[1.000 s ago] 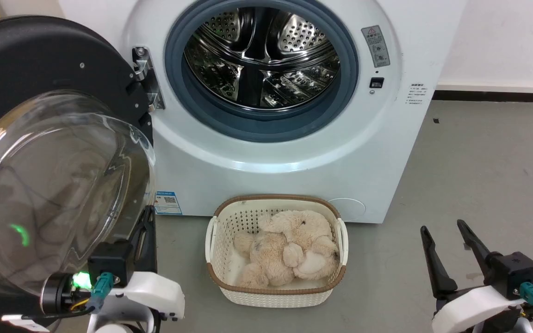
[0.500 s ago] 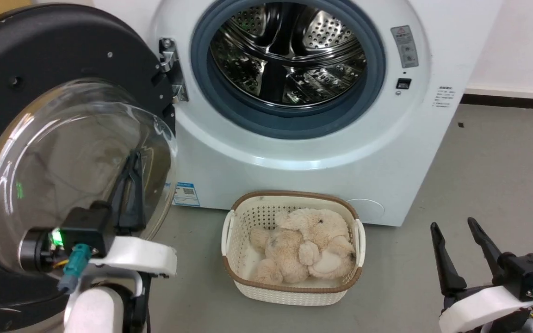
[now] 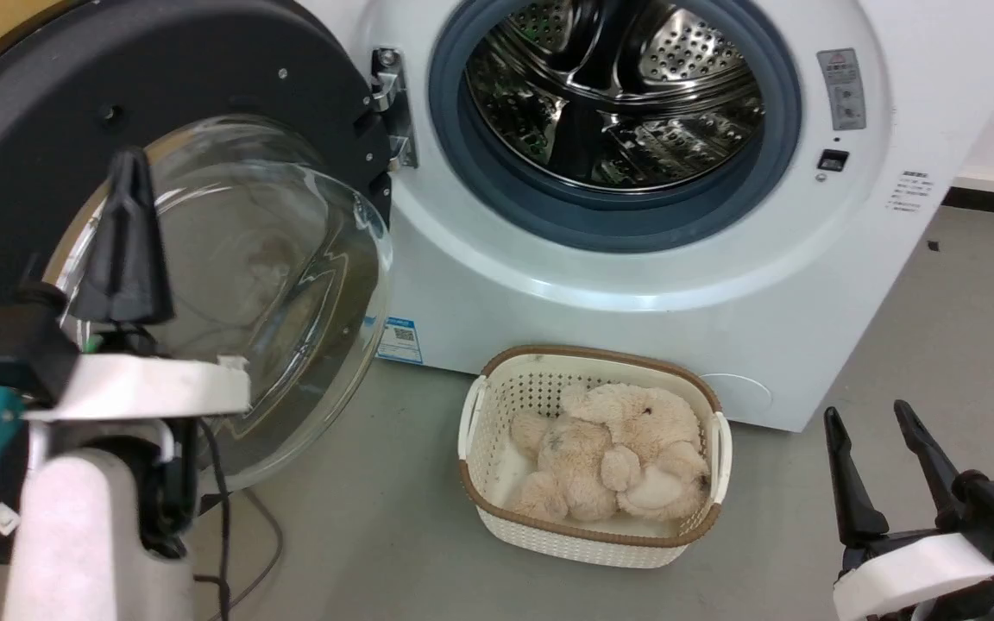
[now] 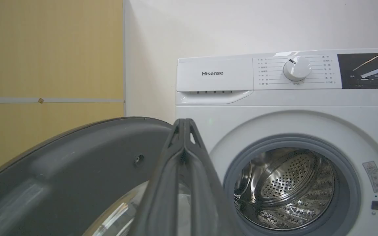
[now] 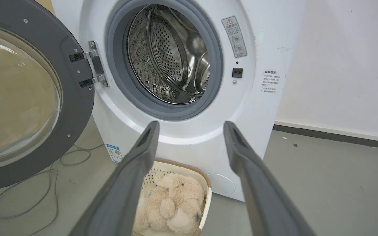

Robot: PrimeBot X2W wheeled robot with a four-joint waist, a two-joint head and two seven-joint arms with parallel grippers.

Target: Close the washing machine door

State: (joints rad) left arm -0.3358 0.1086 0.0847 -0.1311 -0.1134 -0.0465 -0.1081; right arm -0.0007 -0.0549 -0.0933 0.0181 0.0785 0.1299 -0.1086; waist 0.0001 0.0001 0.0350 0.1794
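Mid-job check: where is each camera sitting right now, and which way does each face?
Head view: on the head, looking down at the washing machine, its open washing machine door and a basket; left gripper and right gripper show.
Left wrist view: on the left wrist, facing the control panel and drum; own jaws shut.
Right wrist view: low, facing drum, door and basket; jaws open.
All share the drum.

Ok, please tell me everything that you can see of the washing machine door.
The washing machine door is round, with a dark frame dotted with small screws around a bulging clear glass window. It stands wide open, left of the drum opening, on a metal hinge. The left gripper, shut, is before the glass; contact cannot be told.
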